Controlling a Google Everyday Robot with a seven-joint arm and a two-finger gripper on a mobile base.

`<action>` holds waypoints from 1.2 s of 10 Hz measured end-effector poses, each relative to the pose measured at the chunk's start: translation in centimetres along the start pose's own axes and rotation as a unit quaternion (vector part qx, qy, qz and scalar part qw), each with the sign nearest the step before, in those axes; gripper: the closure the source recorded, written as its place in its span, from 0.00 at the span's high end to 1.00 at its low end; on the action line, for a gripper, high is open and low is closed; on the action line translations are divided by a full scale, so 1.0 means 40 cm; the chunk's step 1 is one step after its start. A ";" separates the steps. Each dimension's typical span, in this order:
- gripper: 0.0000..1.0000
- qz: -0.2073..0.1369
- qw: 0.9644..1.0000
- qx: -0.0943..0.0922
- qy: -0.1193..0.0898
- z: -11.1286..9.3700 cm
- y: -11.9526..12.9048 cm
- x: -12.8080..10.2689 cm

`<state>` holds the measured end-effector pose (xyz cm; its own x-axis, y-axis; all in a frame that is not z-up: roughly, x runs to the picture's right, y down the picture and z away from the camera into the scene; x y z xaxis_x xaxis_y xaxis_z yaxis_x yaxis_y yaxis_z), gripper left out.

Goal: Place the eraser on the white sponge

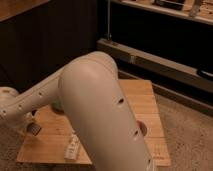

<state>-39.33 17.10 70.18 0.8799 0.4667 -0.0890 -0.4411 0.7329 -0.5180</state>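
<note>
My large off-white arm [100,110] crosses the middle of the view and hides much of the wooden table [142,97]. It bends to the left, and my gripper [33,128] is raised over the table's left part as a small dark piece. The white sponge and the eraser are out of view, either behind the arm or too unclear to pick out.
A white labelled bottle [72,148] lies near the table's front edge. A small greenish object [58,106] sits at the left behind the arm. A red object [143,128] peeks out at the right. Dark shelving with a metal rail [160,62] stands behind the table.
</note>
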 end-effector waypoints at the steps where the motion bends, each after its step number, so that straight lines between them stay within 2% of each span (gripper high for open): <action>1: 0.20 0.003 1.000 -0.004 -0.004 -0.011 0.002 -0.012; 5: 0.20 0.046 0.998 -0.011 -0.032 -0.043 -0.058 0.019; 8: 0.20 0.074 0.996 -0.003 -0.049 -0.072 -0.115 0.043; 10: 0.20 0.094 0.994 0.012 -0.056 -0.120 -0.161 0.053; 12: 0.20 0.104 0.992 0.020 -0.064 -0.169 -0.169 0.051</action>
<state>-33.36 9.74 67.76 0.7411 0.6665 -0.0809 -0.6195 0.6324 -0.4650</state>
